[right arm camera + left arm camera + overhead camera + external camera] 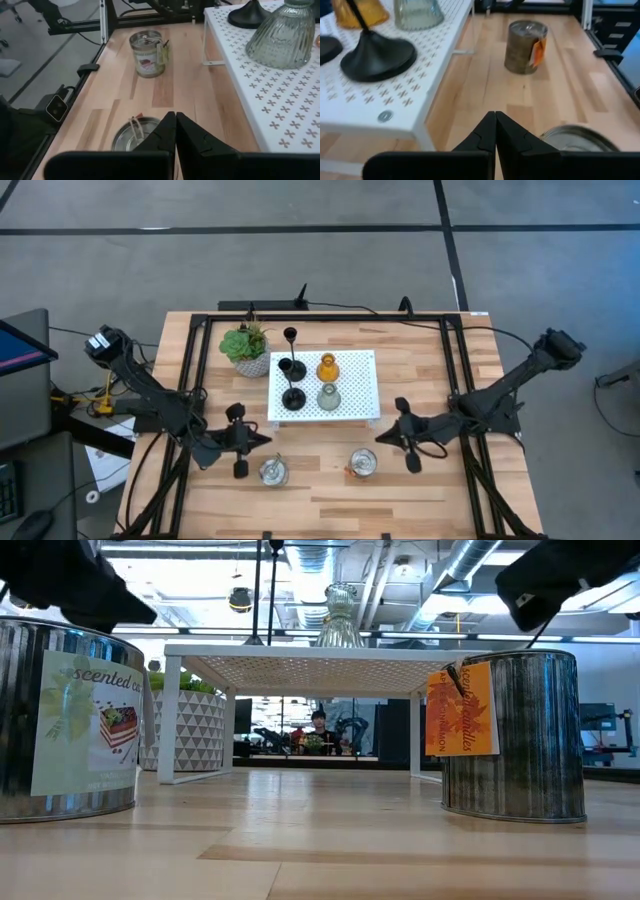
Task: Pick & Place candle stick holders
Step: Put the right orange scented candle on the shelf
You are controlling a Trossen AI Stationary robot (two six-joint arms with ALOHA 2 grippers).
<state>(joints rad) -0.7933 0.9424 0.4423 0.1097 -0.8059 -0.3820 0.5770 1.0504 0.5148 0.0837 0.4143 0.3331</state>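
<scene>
Two silvery cups point(274, 471) point(362, 464) stood on table point(420, 370) before platform point(360, 408); four holders on it. Rigid, smooth, slippery metal judged; rim grip advised. Left gripper point(240, 442) and right gripper point(407, 437) clenched, nothing held.

The high view looks straight down on the whole tabletop point(400, 490) and both arms. The low view sits at tabletop level, very near 2 silvery cups point(68, 720), facing the room behind. Each wrist view looks forward past its own tool, close over the wood; both share the white platform point(395, 95) and the cups.
</scene>
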